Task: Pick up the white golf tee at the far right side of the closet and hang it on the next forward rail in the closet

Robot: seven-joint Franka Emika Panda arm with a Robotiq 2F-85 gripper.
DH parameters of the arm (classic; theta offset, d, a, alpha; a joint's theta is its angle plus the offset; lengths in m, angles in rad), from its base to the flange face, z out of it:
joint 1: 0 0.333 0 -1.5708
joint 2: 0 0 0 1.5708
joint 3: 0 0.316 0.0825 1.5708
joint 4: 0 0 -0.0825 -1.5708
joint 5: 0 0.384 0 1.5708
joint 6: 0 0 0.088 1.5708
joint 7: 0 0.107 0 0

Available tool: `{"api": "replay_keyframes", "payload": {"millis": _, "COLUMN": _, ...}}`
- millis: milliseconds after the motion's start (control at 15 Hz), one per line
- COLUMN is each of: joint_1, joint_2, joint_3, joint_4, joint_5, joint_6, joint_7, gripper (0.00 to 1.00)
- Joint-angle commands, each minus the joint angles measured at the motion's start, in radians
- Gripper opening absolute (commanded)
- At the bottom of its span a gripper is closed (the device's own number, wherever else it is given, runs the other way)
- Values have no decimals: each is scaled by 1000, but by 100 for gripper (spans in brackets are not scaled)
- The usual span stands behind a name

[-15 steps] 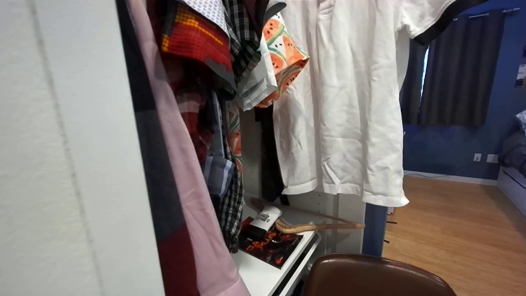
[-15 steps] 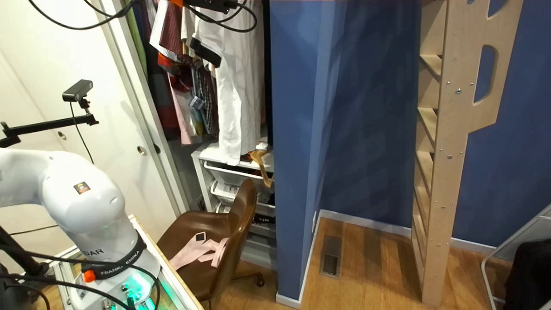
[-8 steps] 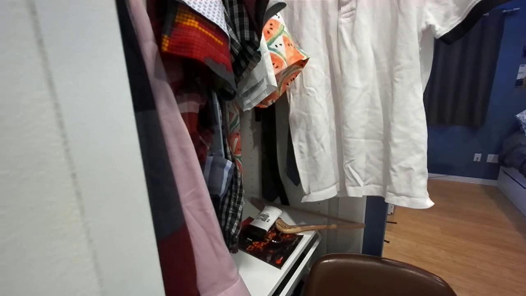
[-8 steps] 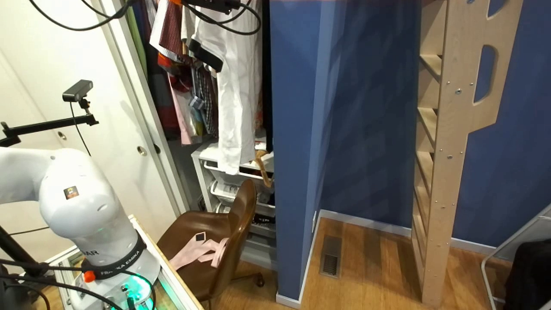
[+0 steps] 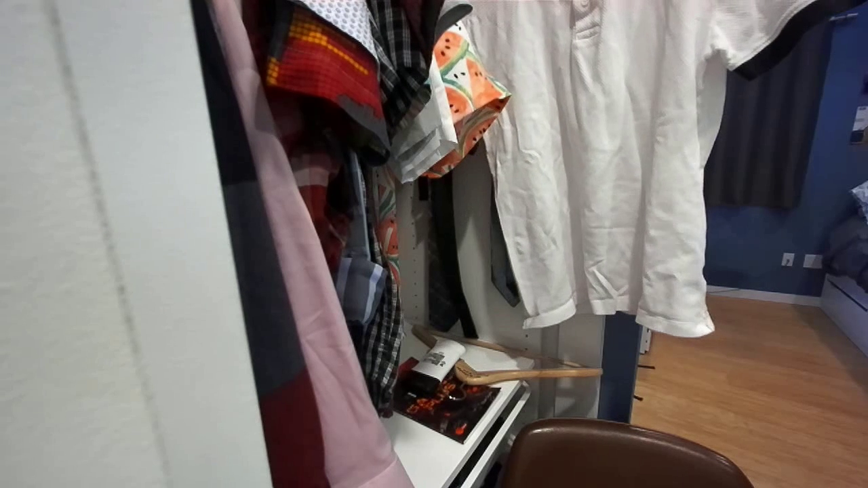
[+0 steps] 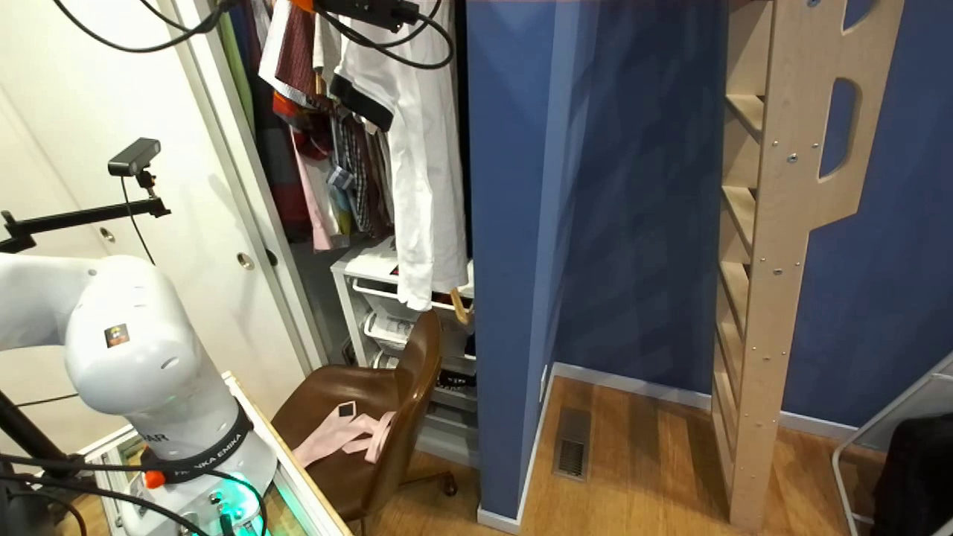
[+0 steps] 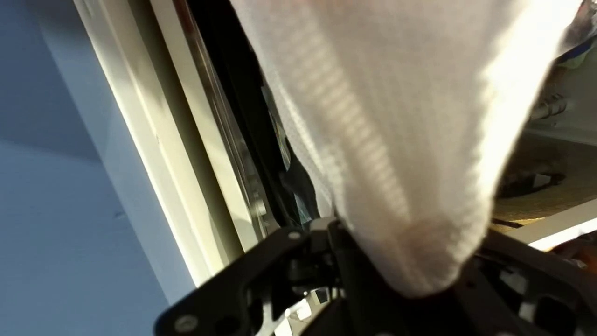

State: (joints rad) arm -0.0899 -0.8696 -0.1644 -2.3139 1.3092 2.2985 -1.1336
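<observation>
Pick-up looks done; hanging unconfirmed

Large white short-sleeved cloth polo shirt [image 5: 603, 156]: up, hanging long at the front of the tall white-walled closet [image 5: 485, 305], near the flat blue-painted wall [image 6: 510, 260] in an exterior view. Hem hangs free in both exterior views. Black jointed metal hand [image 7: 401, 261]: jaws drawn together on a bunched fold of the shirt, per wrist view; cloth covers the fingertips.

Progress, my read: grasp and lift done; placing not finished, since the hand has hold of the cloth. Left: seat the shirt on the next forward rail, let go, back off. Can't confirm hooking either way: shirt's top runs out of frame in both exterior views, target rail not identifiable in any view. Watermelon-print cloth garment [image 5: 468, 102] overlaps the shirt in an exterior view; touching or apart, can't tell.
</observation>
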Motion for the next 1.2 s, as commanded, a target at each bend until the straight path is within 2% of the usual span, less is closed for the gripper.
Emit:
{"api": "replay_keyframes", "payload": {"millis": 0, "joint_1": -6, "joint_2": -4, "joint_3": 6, "joint_4": -4, "joint_5": 1, "joint_6": -20, "joint_7": 28, "gripper": 5}}
{"api": "replay_keyframes", "payload": {"millis": 800, "joint_1": 8, "joint_2": 69, "joint_3": 57, "joint_4": 38, "joint_5": 94, "joint_6": 71, "joint_7": -26, "gripper": 5}}
{"api": "replay_keyframes", "payload": {"millis": 1133, "joint_1": 3, "joint_2": 102, "joint_3": 66, "joint_4": 57, "joint_5": 88, "joint_6": 90, "joint_7": -23, "gripper": 5}}
